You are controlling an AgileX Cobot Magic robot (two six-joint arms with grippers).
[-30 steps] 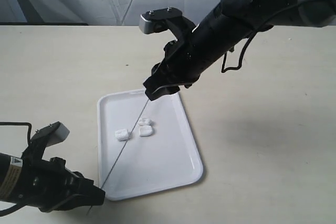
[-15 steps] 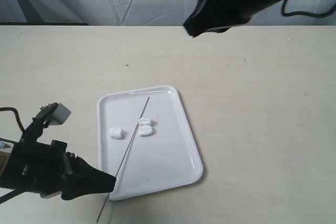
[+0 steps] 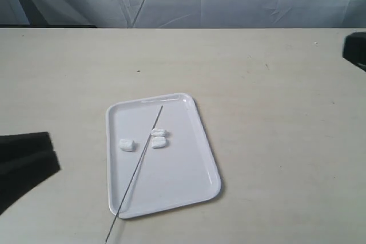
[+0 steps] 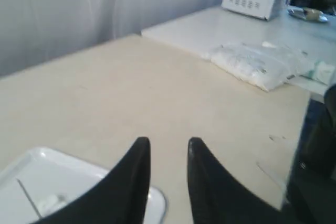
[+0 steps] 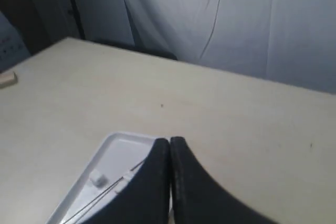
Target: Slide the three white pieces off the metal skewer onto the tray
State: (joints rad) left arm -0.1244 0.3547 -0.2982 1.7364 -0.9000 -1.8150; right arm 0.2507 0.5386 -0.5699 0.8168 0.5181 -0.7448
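Note:
The tray (image 3: 112,195) lies flat mid-table. Three white pieces rest on it, one apart (image 3: 127,144) and two side by side (image 3: 158,133) (image 3: 159,143). The metal skewer (image 3: 137,170) lies bare and slanted across the tray, its near end past the rim. No gripper touches it. My left gripper (image 4: 168,142) is open and empty, hovering beyond a tray corner (image 4: 79,167). My right gripper (image 5: 169,140) is shut on nothing, raised well to the right of the tray (image 5: 113,141). In the exterior view only dark arm parts show at the left (image 3: 23,164) and right (image 3: 355,50) edges.
A pale curtain hangs behind the table. In the left wrist view a white plastic bag (image 4: 257,64) and a white device (image 4: 252,3) sit on a neighbouring surface. A small wooden block (image 5: 8,78) lies at the table's far side in the right wrist view.
Both grippers let go of the skewer, which dropped flat across the tray. The right arm pulled up and away to the right; the left arm drew back to the left edge.

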